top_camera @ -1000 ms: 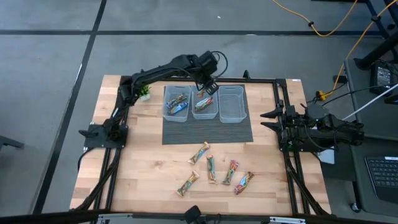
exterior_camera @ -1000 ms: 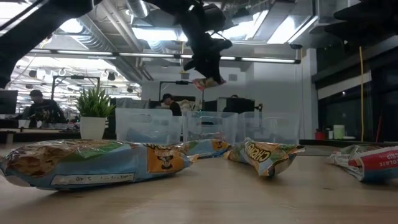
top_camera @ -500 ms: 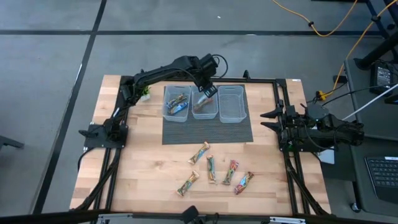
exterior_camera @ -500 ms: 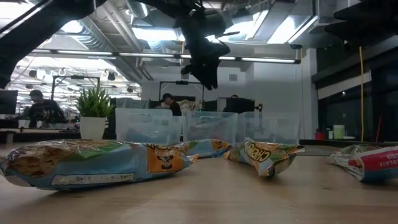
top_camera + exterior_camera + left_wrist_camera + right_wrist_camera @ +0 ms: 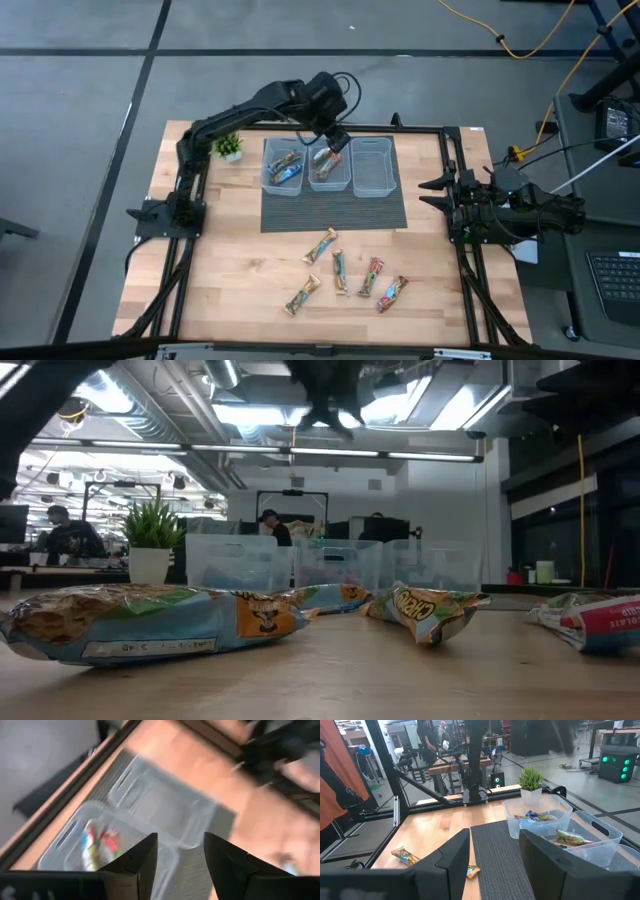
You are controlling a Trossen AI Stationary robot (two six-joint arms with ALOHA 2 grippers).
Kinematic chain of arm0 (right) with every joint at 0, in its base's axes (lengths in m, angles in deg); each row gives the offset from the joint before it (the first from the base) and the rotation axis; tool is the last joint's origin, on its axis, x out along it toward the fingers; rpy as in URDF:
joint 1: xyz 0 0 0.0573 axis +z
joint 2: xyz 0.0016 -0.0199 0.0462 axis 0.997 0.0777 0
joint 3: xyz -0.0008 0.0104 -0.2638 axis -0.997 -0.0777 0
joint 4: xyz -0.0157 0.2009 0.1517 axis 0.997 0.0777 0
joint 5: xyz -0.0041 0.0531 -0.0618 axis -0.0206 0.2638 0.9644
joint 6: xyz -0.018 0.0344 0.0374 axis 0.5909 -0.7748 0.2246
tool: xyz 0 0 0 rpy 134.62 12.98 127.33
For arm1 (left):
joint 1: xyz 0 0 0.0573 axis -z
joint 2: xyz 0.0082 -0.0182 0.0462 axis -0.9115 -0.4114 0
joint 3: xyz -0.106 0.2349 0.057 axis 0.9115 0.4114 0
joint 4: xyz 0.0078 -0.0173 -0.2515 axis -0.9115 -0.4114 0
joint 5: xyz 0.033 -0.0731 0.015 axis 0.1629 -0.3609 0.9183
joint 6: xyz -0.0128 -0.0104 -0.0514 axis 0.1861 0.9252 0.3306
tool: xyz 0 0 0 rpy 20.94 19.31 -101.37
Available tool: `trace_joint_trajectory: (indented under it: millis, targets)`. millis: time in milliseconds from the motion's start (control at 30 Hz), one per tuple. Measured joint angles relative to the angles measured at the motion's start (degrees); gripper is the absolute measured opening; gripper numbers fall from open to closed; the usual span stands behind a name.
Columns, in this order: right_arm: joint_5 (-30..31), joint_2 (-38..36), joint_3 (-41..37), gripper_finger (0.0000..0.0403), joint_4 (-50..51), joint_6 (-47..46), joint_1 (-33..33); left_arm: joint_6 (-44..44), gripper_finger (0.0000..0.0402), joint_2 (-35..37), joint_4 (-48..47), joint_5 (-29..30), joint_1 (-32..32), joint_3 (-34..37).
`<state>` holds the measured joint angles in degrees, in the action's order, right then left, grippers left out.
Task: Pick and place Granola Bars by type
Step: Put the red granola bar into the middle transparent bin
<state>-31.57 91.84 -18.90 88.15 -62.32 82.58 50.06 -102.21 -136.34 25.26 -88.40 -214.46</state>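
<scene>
**Left gripper empty above middle bin**

Now the left gripper [image 5: 335, 137] hangs above the far rim of the middle clear plastic rectangular bin [image 5: 329, 181], dark fingers [image 5: 137, 865] spread apart, nothing between them. That middle bin holds a red-and-green wrapped granola bar [image 5: 100, 845]. The left clear bin [image 5: 270, 180] holds a couple of blue and tan wrapped bars [image 5: 287, 166]; the right clear bin [image 5: 372, 166] looks bare. All three bins sit side by side on a dark ribbed mat [image 5: 335, 208] toward the far side of the light wooden table [image 5: 230, 270].

Five shiny multicoloured granola bars [image 5: 341, 272] lie loose on the wood near the front edge, apart from each other (the low view shows them close up, wrappers crinkled). A small green potted plant [image 5: 231, 147] stands just left of the bins.

The right gripper [image 5: 428, 193] waits at the table's right edge, fingers parted, holding nothing.
</scene>
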Motion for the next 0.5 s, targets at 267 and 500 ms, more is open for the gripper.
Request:
trace_joint_trajectory:
  millis: [267, 500]
  targets:
    - [0.0, 0.0, 0.0, 0.0174, 0.0, -0.2, 0.0, -4.1, 0.0154, 14.4, 3.1, 0.0, 9.0, -0.2]
    - [-1.8, 0.0, 0.0, 0.0174, -1.2, -6.0, 0.0, -5.4, 0.0154, 23.1, 2.6, 8.6, 18.9, -0.1]
